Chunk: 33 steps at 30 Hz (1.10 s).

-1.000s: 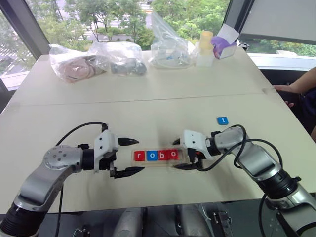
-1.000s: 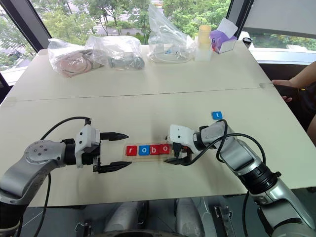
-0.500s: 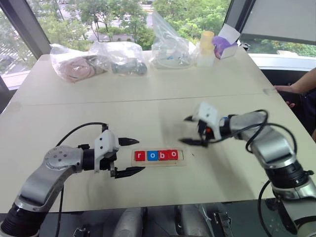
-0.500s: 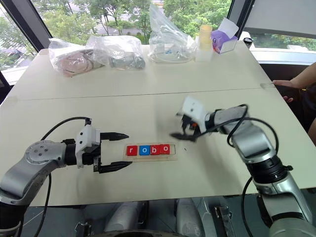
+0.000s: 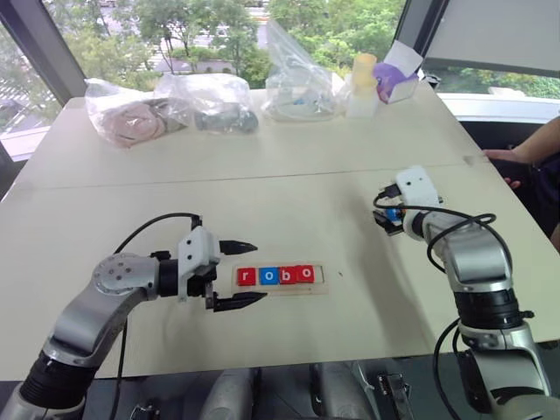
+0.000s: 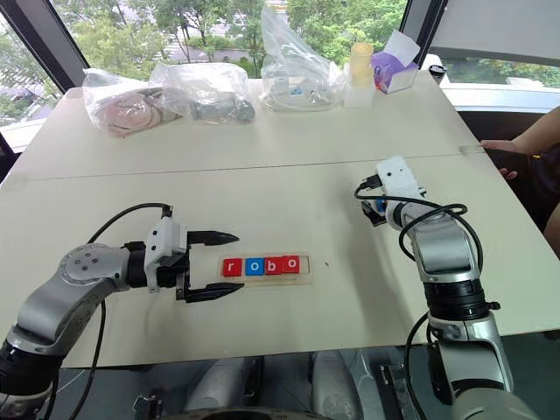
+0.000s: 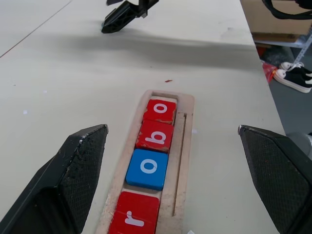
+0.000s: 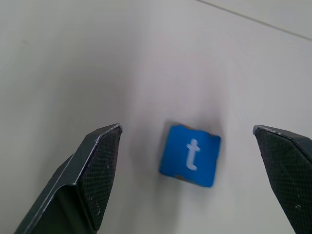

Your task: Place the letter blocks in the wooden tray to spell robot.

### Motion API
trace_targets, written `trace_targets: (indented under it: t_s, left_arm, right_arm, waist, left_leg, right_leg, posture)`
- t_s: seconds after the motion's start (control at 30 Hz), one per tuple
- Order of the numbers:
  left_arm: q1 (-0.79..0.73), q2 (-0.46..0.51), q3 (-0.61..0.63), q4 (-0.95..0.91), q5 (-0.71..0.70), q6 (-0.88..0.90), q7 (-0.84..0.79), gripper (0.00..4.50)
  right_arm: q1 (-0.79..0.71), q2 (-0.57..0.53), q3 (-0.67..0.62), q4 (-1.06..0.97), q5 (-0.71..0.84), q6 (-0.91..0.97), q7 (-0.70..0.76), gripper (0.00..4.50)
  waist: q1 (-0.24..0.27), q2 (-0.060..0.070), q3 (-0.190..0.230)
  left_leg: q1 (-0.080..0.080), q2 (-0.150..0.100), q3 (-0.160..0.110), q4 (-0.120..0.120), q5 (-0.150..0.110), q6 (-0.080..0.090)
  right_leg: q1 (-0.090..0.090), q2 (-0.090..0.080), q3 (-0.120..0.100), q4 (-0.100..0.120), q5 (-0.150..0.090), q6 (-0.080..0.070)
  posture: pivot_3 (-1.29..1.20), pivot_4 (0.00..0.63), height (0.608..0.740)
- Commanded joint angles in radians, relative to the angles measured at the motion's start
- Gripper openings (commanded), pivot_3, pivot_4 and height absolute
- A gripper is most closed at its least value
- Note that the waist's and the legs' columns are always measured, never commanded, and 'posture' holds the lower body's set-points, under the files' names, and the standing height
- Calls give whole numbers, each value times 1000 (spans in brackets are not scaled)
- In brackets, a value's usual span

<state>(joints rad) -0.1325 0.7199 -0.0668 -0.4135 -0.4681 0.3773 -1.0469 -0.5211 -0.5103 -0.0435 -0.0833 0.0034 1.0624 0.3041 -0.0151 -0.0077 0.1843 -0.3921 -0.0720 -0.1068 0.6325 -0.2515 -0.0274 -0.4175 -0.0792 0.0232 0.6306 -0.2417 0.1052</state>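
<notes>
Right gripper (image 8: 187,180) is hanging wide open over the blue t block (image 8: 190,155), one finger to each side, touching nothing; judged to be lining up for the pick. The block is lying flat on the table (image 5: 289,188), well apart from the wooden tray (image 5: 280,277). Left gripper (image 5: 238,275) is holding open and empty just beside the tray's r end. Tray is carrying r, o, b, o (image 7: 149,167); the last slot is waiting for t.

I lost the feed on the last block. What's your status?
Both sets of fingers open, empty. Right gripper over blue t block, block on table. Wooden tray holds r, o, b, o; last slot free. Nothing in the way.
</notes>
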Motion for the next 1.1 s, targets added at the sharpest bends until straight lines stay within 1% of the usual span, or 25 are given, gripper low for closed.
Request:
trace_targets:
  t_s: [0.03, 0.27, 0.37, 0.43, 0.47, 0.53, 0.63, 0.67, 0.7, 0.77, 0.83, 0.9, 1.0, 1.03, 1.1]
  left_arm:
    - [-12, -6, -7, -22, -2, -11, -1, 4500]
    - [-48, -10, -14, -10, -6, 1, -6, 4500]
    - [-55, -11, -21, -17, -10, 9, -3, 4500]
    - [-56, -13, -27, -25, -11, 14, 0, 4500]
    - [-60, -14, -27, -22, -13, 15, -3, 4500]
    - [-66, -20, -32, -9, -17, 11, -11, 4500]
    - [-71, -37, -47, -16, -19, 14, -6, 4500]
    - [-74, -42, -50, -15, -17, 15, -5, 4500]
    - [-75, -47, -54, -15, -14, 15, -3, 4500]
    - [-80, -54, -54, -5, -12, 12, -4, 4500]
    - [-85, -57, -54, 4, -11, 9, -5, 4500]
    - [-91, -59, -55, 21, -9, 0, -13, 4500]
    - [-101, -66, -76, 50, 6, -26, -34, 4500]
    - [-100, -67, -79, 52, 10, -31, -39, 4500]
    - [-96, -66, -79, 52, 9, -33, -45, 4500]
  right_arm:
    - [10, 3, -46, 4, 1, -16, -29, 4399]
    - [19, 48, -168, 81, 90, 61, -20, 4399]
    - [6, 42, -202, 115, 121, 59, -8, 3675]
    - [3, 33, -217, 135, 138, 60, -5, 2728]
    - [-2, 33, -223, 140, 145, 62, -6, 2185]
    - [-2, 40, -238, 119, 164, 75, -8, 1185]
    - [34, 45, -271, 28, 198, 158, -10, 1132]
    - [61, 47, -281, -32, 207, 219, -17, 1132]
    - [93, 47, -291, -98, 215, 282, -19, 1132]
    - [161, 81, -324, -289, 236, 458, -28, 1132]
    - [224, 115, -341, -434, 265, 542, -35, 1132]
    - [332, 157, -336, -589, 315, 552, -50, 1132]
    - [542, 248, -346, -840, 399, 552, -105, 1132]
    - [578, 266, -354, -882, 419, 552, -121, 1132]
    - [603, 281, -366, -920, 458, 552, -146, 1132]
  waist:
    - [1, 0, 0]
    - [2, 0, 0]
    - [2, 0, -1]
    - [2, 0, -1]
    - [3, 0, -1]
    - [3, 0, -1]
    - [4, 0, -1]
    - [5, 0, -1]
    - [5, 0, -1]
    - [7, 0, -1]
    - [6, 0, -1]
    - [6, 0, -1]
    - [6, 0, -2]
    - [5, 0, -2]
    - [-1, 0, -2]
  left_leg:
    - [0, 0, 0, 0, 0, 0]
    - [2, 0, 0, 1, 0, 0]
    - [2, 0, -1, 1, 0, 0]
    - [2, 0, -1, 1, 0, 0]
    - [2, 0, -1, 1, 0, 0]
    - [2, 0, -1, 1, 0, 0]
    - [2, 0, -1, 1, 0, 0]
    - [2, 0, -1, 1, 0, 0]
    - [2, 0, -2, 1, 0, 0]
    - [2, 0, -3, 0, 0, 0]
    - [1, 0, -4, 0, 0, 1]
    - [1, 0, -4, 0, 0, 1]
    - [2, 0, -5, 0, 0, 1]
    - [2, 0, -5, 0, 0, 1]
    - [2, 0, -4, 0, 0, 1]
  right_leg:
    - [0, 0, 0, 0, 0, 0]
    - [3, 0, -1, 0, 0, 0]
    - [3, 1, -1, 0, 0, 0]
    - [4, 1, -1, 0, 0, 0]
    - [4, 1, -1, 0, 0, 0]
    - [4, 1, -1, -1, 0, 0]
    - [4, 1, -1, 0, 0, 0]
    - [4, 1, -1, 0, 0, 0]
    - [4, 0, -1, 0, 0, 0]
    - [4, 0, -2, -1, 0, 0]
    - [4, 0, -2, -1, 0, 0]
    - [4, 0, -2, -1, 0, 0]
    - [4, 0, -3, -1, -1, 0]
    - [4, 0, -3, -1, -1, 1]
    - [5, 0, -3, -1, -1, 1]
  posture:
    - [0, 150, 740]
    - [0, 150, 740]
    - [0, 150, 740]
    - [0, 150, 740]
    - [0, 150, 740]
    - [0, 150, 740]
    - [0, 150, 740]
    - [0, 150, 740]
    - [0, 150, 740]
    - [0, 150, 740]
    - [0, 150, 740]
    - [0, 150, 740]
    - [0, 150, 740]
    - [0, 150, 740]
    - [0, 150, 740]
